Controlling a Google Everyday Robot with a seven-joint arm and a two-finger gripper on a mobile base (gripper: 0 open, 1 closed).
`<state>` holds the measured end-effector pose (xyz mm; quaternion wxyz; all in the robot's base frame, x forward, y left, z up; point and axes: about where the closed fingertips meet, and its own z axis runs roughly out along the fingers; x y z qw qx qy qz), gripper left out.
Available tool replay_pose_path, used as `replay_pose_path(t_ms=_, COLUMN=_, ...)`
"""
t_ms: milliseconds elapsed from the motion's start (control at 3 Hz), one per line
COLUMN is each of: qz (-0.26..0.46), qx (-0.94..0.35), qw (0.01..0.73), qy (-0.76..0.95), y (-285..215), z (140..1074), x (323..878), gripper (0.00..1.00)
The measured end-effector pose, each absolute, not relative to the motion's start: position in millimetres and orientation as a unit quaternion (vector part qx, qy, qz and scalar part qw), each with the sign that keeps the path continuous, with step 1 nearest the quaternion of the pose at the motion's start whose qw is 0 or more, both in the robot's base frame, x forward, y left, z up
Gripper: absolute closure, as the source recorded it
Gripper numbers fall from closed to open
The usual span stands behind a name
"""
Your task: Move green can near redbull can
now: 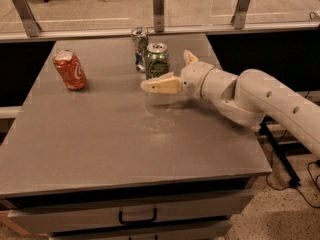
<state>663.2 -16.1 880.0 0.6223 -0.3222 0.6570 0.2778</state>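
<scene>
The green can stands upright on the grey table at the back middle. It is right beside the slim silver and blue redbull can, which is just behind it to the left. My gripper is open, just right of the green can. One finger lies in front of the can and the other sticks up to its right. Neither finger visibly grips the can.
A dented red cola can stands at the table's left. A rail with metal posts runs behind the back edge. My white arm reaches in from the right. A drawer with a handle sits below the front edge.
</scene>
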Motion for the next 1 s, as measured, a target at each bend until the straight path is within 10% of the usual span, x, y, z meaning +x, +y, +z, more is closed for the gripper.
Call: replay_pose_path(t_ms=1000, qz=0.161, qx=-0.28, qw=0.64, qy=0.697, y=-141, z=912, x=584, gripper=0.0)
